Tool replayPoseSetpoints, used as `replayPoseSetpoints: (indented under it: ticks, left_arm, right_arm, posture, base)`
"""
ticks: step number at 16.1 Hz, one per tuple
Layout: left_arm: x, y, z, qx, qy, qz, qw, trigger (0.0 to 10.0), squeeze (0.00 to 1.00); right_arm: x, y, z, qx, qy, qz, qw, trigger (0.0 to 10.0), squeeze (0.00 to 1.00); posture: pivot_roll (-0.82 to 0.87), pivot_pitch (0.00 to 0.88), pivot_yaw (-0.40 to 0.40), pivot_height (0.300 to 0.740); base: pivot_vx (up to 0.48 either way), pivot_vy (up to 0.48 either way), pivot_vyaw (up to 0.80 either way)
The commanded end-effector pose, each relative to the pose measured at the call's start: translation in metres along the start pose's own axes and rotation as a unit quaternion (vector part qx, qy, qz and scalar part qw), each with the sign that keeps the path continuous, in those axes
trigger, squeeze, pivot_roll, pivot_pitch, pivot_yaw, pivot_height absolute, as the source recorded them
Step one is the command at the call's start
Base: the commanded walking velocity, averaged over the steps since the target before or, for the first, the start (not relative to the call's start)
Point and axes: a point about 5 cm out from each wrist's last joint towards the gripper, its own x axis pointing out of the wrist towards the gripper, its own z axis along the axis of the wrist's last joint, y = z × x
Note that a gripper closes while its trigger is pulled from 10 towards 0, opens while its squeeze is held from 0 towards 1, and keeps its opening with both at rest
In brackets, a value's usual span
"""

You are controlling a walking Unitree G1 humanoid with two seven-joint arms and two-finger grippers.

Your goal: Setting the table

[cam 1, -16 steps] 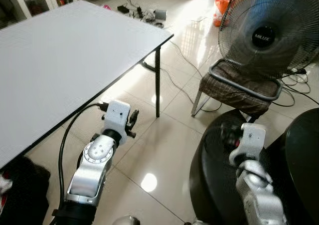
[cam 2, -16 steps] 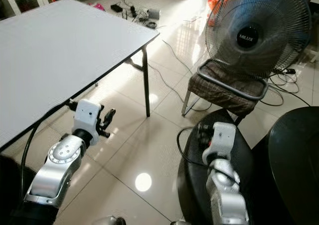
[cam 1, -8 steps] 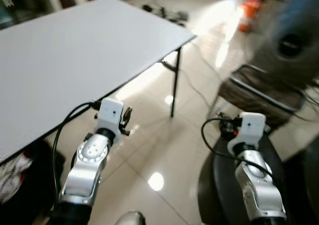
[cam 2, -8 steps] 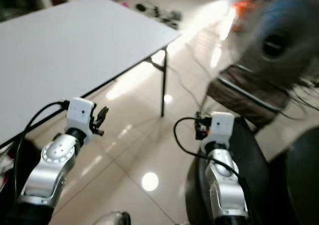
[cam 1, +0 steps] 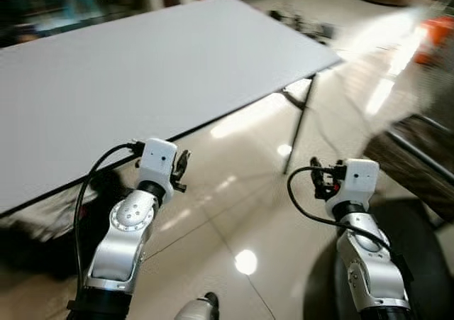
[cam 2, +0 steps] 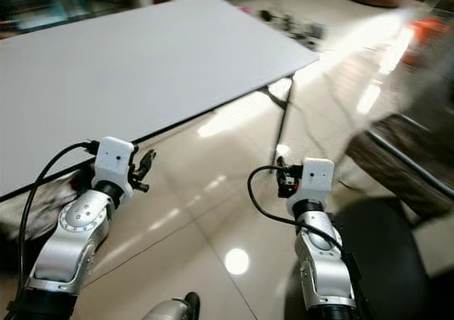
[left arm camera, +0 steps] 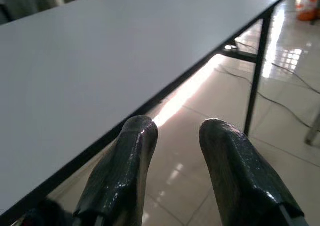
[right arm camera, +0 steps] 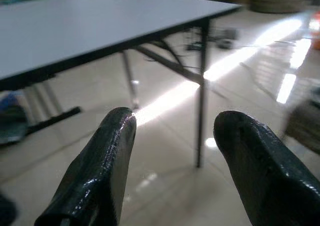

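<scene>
A large grey table [cam 1: 142, 72] with a bare top stretches across the upper left, its black edge running just beyond my left gripper [cam 1: 182, 169]. In the left wrist view that gripper [left arm camera: 175, 151] is open and holds nothing, and it points at the table's edge from slightly above. My right gripper [cam 1: 316, 180] hangs over the shiny tiled floor, to the right of the table's black corner leg [cam 1: 298, 132]. In the right wrist view this gripper [right arm camera: 172, 151] is open and empty, facing the leg [right arm camera: 201, 85] and the underside frame.
A padded chair [cam 1: 418, 157] stands blurred at the right edge, with a black round seat [cam 1: 425, 249] below it beside my right arm. Dark things [cam 1: 42, 221] lie under the table at left. Cables [cam 1: 305, 25] are strewn on the floor past the table's far corner.
The camera has swung to the left: the fan has slid out of view and the table takes up more of the picture. Both arms keep the same pose, grippers open.
</scene>
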Motion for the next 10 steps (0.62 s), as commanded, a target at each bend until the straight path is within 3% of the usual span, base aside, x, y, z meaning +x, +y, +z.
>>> replayPoseSetpoints:
  ticks: [1,5,6,10]
  left_arm:
    - [0.002,0.0,0.002,0.001,-0.002,0.0,1.0,10.0,0.0]
    - [0.001,0.0,0.004,0.008,-0.001,0.001,1.0,10.0,0.0]
    - [0.002,0.004,0.002,0.008,0.005,0.008,1.0,10.0,0.0]
    - [0.004,0.001,0.007,0.008,-0.002,0.007,1.0,10.0,0.0]
  right_arm:
    - [0.001,0.002,0.005,-0.002,-0.012,0.01,1.0,10.0,0.0]
    - [0.006,-0.003,0.005,0.002,-0.017,-0.024,1.0,10.0,0.0]
    - [0.007,-0.007,0.004,0.021,-0.005,-0.057,0.998,10.0,0.0]
    - [0.007,-0.013,0.003,0.028,-0.008,-0.049,0.998,10.0,0.0]
  posture:
    - [0.02,0.056,0.0,0.74]
    - [0.02,0.052,0.007,0.74]
    - [0.02,0.045,0.005,0.74]
    - [0.04,0.051,-0.008,0.74]
  base:
    - [0.0,0.255,0.8]
    - [0.0,0.354,0.75]
    - [0.0,0.435,0.0]
    - [0.0,0.44,0.0]
